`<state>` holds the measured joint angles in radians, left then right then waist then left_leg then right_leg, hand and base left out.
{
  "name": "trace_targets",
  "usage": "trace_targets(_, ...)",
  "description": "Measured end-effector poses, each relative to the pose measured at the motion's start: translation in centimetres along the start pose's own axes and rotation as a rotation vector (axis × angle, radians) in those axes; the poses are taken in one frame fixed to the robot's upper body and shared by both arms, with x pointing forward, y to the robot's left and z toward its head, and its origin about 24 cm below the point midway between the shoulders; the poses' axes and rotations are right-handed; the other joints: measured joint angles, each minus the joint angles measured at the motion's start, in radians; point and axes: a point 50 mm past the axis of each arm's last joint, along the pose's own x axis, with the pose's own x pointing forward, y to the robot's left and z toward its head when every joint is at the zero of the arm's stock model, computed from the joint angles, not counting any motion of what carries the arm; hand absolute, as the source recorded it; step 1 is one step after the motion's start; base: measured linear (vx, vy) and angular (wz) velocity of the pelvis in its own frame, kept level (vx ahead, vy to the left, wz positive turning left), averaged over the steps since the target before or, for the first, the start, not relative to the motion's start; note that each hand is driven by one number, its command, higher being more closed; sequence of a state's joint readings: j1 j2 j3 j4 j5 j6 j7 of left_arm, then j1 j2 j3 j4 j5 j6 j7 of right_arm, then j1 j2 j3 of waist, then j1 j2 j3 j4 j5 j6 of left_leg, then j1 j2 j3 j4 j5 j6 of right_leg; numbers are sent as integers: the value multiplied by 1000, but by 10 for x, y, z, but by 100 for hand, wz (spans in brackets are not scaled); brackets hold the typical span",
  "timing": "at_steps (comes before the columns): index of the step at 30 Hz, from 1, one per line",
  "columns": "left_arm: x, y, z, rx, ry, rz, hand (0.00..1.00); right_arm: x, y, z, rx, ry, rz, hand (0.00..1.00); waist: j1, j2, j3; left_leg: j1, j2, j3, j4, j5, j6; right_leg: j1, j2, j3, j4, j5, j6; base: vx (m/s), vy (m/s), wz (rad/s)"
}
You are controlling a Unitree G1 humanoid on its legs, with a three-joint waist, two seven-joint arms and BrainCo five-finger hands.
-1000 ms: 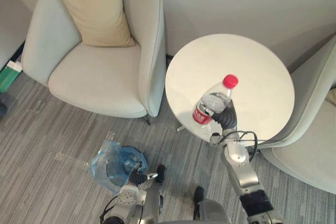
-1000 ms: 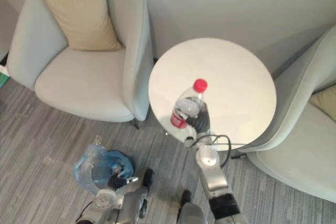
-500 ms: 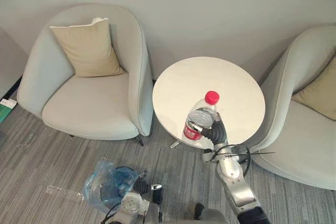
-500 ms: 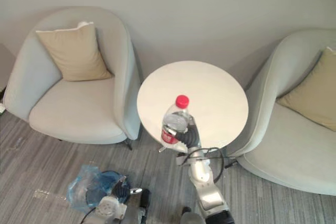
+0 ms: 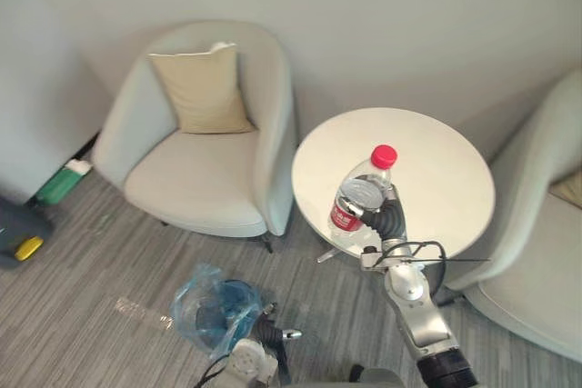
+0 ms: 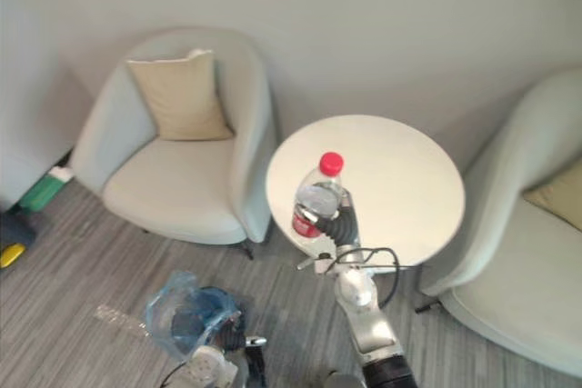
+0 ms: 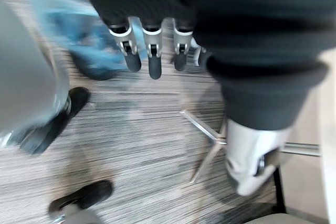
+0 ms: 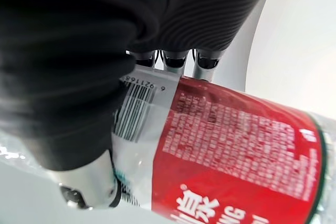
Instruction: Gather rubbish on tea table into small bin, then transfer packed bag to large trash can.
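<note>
Bottle (image 5: 362, 197) clasped in right hand (image 5: 391, 221), by tea table (image 5: 441, 156).

We saw a plain pale wall (image 5: 409, 15) behind a light grey armchair (image 5: 195, 188) holding a beige cushion (image 5: 200, 93). A round white table (image 5: 441, 147) stood between it and a second armchair (image 5: 536, 261). Grey striped carpet (image 5: 82, 324) covered the floor.
</note>
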<state>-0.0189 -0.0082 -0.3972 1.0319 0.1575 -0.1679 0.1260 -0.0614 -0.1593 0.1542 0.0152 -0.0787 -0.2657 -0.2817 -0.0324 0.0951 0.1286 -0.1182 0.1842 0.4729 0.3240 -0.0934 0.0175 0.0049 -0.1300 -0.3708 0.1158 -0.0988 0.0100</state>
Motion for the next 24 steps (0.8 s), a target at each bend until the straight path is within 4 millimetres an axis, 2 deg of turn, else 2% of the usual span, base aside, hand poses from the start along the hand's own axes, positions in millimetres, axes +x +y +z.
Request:
trace_targets(1,0,-5,3,19,-9,-19,0,0,-3,-2,-3,7,-17,100,-3,24,-5,55,-3,-26,-114,0,-70,-1,10,-30,-5,11,7,-14,212,77)
trace_targets(2,0,-2,1,34,-4,-16,0,-1,-2,-7,6,35,-27,100,0,19,0,95,-28,-34,-211,31,-107,8,7,-40,-14,26,13,-17,181,66)
trace_targets(3,0,-1,0,39,-3,-13,0,-1,0,-10,11,49,-27,100,4,9,7,106,-35,-39,-229,40,-102,17,6,-40,-21,35,14,-73,170,37)
trace_targets(5,-3,9,-10,71,19,4,0,-8,13,-26,39,137,-5,100,20,-44,11,144,-71,-53,-288,68,-93,53,-6,-42,-55,54,37,-66,111,20)
trace_targets(6,-4,11,-13,75,31,9,0,-10,17,-28,43,148,5,100,20,-53,8,147,-84,-56,-306,77,-84,52,-14,-43,-58,57,42,-38,88,15)
trace_targets(9,-5,13,-16,80,38,12,0,-12,22,-31,47,165,38,100,17,-49,9,174,-135,-73,-388,115,-57,46,-48,-49,-44,59,67,-63,158,19)
trace_targets(10,-5,13,-16,79,40,11,0,-14,22,-35,44,190,37,100,15,-45,10,191,-161,-86,-432,128,-43,29,-73,-54,1,37,84,-54,136,29)
trace_targets(11,-5,13,-16,80,39,12,0,-14,22,-36,42,196,37,100,15,-47,13,190,-167,-92,-433,128,-42,25,-84,-55,19,29,89,-55,157,39)
trace_targets(12,-5,14,-16,78,37,15,0,-16,21,-39,37,213,39,100,14,-53,17,188,-188,-110,-435,118,-39,7,-114,-51,77,-10,86,-38,128,45)
trace_targets(13,-5,16,-16,83,37,19,0,-16,20,-40,30,216,45,100,11,-58,19,183,-205,-139,-434,109,-26,-25,-106,59,131,-71,61,-56,122,72)
trace_targets(14,-5,17,-18,86,42,22,0,-17,20,-40,31,216,51,100,-7,-60,21,173,-214,-184,-434,109,-24,-49,-65,164,145,-119,48,-15,18,92)
trace_targets(16,-5,22,-18,84,42,35,0,-18,20,-41,31,220,53,100,-38,-68,32,157,-223,-248,-434,117,-14,-57,2,311,151,-136,32,31,-44,106)
trace_targets(17,-4,24,-17,69,39,49,0,-20,18,-44,25,234,58,100,-29,-79,38,150,-230,-279,-429,123,-11,-73,14,361,186,-150,31,89,-49,80)
trace_targets(19,-4,27,-17,68,41,57,0,-22,20,-48,28,253,70,100,-26,-89,41,143,-241,-325,-428,130,-19,-66,18,397,192,-156,46,142,-64,73)
trace_targets(21,-4,29,-17,63,40,64,0,-23,17,-49,33,259,67,100,-27,-94,44,106,-242,-378,-385,139,-15,-39,17,362,177,-156,59,174,-111,86)
trace_targets(24,-4,30,-16,42,38,75,0,-24,5,-51,31,271,23,100,-25,-94,44,39,-223,-409,-244,92,-15,6,34,325,160,-124,79,100,-61,87)
